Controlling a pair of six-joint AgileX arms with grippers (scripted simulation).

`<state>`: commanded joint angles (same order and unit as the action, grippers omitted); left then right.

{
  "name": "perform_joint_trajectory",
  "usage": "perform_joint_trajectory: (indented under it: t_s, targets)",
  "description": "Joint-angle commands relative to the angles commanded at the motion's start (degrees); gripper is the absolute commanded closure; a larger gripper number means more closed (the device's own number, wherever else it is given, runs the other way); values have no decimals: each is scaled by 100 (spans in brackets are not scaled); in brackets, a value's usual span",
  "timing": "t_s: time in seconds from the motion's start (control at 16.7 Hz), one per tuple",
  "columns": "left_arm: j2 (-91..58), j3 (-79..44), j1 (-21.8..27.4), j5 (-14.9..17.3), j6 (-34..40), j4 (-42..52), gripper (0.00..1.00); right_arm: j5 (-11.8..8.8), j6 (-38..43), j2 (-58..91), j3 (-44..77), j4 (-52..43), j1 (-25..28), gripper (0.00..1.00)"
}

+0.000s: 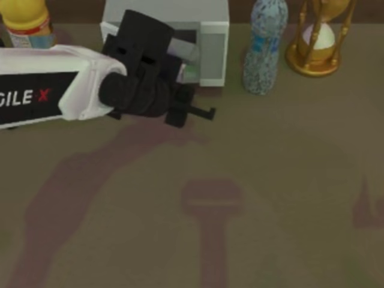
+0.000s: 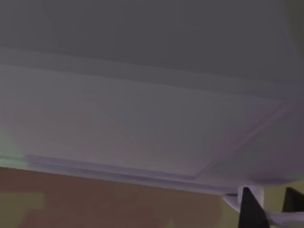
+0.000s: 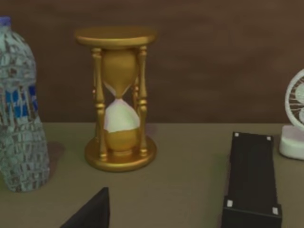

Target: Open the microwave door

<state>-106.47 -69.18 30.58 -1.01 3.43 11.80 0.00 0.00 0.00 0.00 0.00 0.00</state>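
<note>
With the microwave [image 1: 180, 30] at the table's far edge, left of centre, its door [image 1: 180, 57] stands partly swung out, the left gripper [image 2: 268, 209] pinched on the white door handle [image 2: 254, 194]; further swing remains, while the right gripper's state cannot be told.

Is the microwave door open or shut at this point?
Partly open: the microwave door angles out from the microwave, baring greenish interior. The left gripper is at its front edge.
</note>
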Motion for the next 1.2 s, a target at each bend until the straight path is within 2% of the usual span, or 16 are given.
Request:
perform_joint_trajectory:
  t_s: [0.36,0.96,1.2]
  targets:
    - [0,0,0,0,0,0,100,0,0,0,0,0,0,0]
    - [237,304,-191,438,-504,-56,100,0,0,0,0,0,0,0]
    - [242,313,-198,449,-520,-57,100,0,0,0,0,0,0,0]
